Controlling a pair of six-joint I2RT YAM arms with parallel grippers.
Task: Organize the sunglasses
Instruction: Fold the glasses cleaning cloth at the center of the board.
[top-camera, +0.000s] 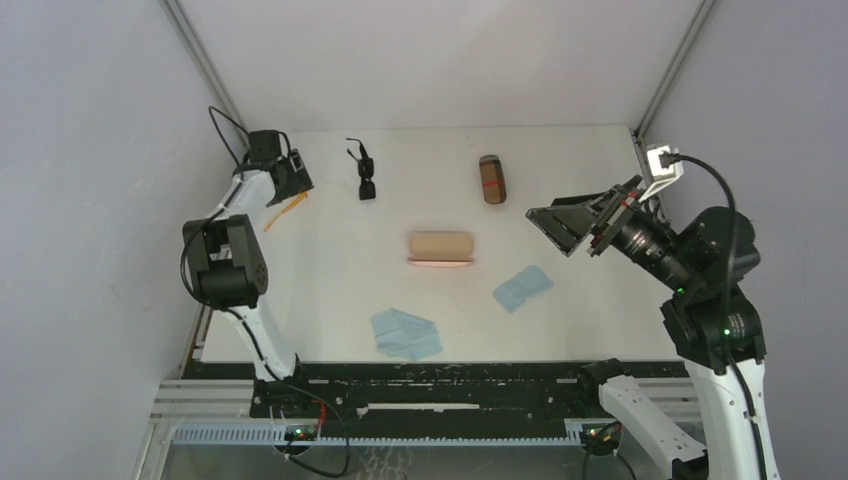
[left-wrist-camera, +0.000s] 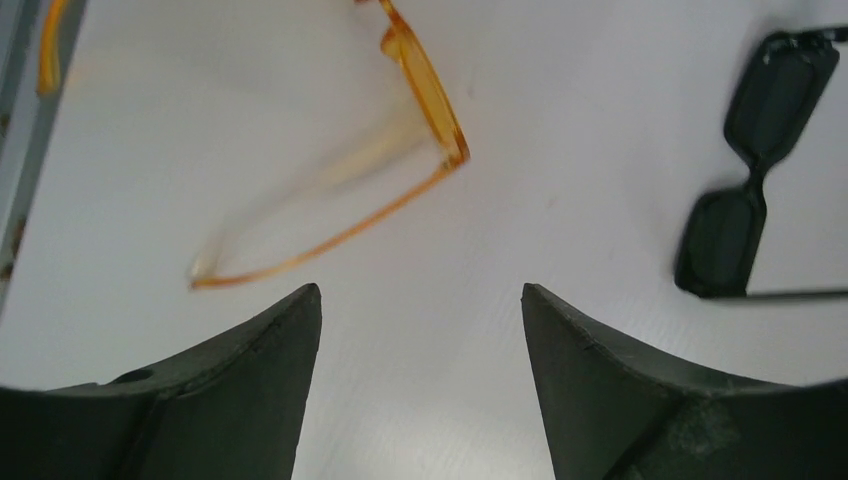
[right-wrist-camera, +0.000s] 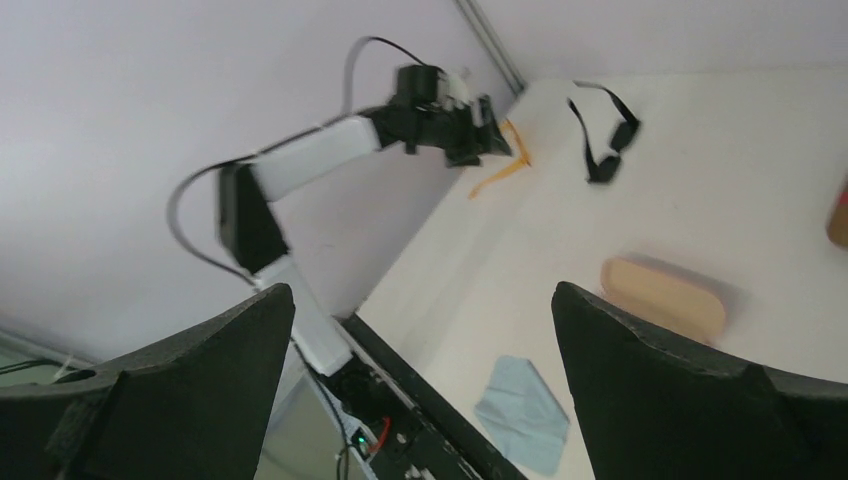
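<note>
The orange sunglasses (left-wrist-camera: 425, 85) lie unfolded on the white table at the far left, one thin arm (left-wrist-camera: 330, 235) reaching toward my left gripper (left-wrist-camera: 420, 290). That gripper hovers just short of them, open, with only bare table between its fingers. From above, the orange pair (top-camera: 283, 210) shows just below the left gripper (top-camera: 292, 183). The small black sunglasses (left-wrist-camera: 748, 195) lie to the right, also seen from above (top-camera: 366, 181). My right gripper (top-camera: 560, 226) hangs open and empty in the air over the right side, far from both pairs.
A pink oblong case (top-camera: 440, 247) lies mid-table and a brown case (top-camera: 492, 178) stands farther back. Two light-blue cloths (top-camera: 405, 333) (top-camera: 522, 287) lie nearer the front. The left wall and the table's left edge run close beside the orange pair.
</note>
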